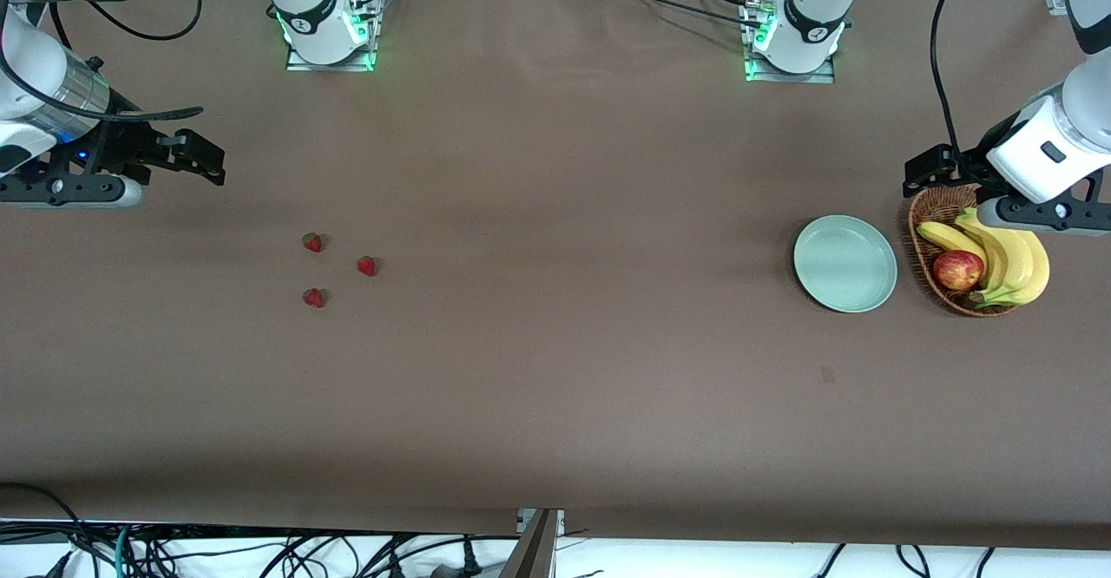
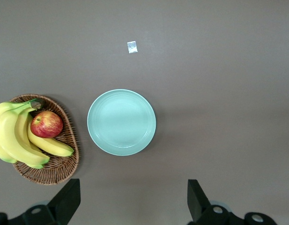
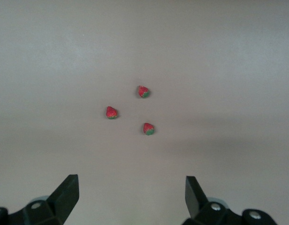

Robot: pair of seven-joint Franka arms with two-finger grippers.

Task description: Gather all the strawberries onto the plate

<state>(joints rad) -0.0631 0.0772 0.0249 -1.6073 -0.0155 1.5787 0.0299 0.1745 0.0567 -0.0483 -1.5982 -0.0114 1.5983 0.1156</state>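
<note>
Three small red strawberries [image 1: 312, 242], [image 1: 367, 266], [image 1: 314, 298] lie close together on the brown table toward the right arm's end; the right wrist view shows them too [image 3: 143, 91], [image 3: 111, 112], [image 3: 148, 128]. The pale mint-green plate [image 1: 844, 263] sits empty toward the left arm's end and also shows in the left wrist view [image 2: 121, 122]. My right gripper [image 1: 204, 160] hangs open and empty over the table near the strawberries [image 3: 130, 183]. My left gripper [image 1: 922, 177] hangs open and empty over the table beside the plate and basket [image 2: 133, 187].
A brown wicker basket [image 1: 942, 205] stands beside the plate at the left arm's end of the table, holding bananas [image 1: 1011, 257] and a red-yellow apple [image 1: 957, 269]. It also shows in the left wrist view [image 2: 55, 171]. A small pale tag [image 2: 132, 47] lies on the table near the plate.
</note>
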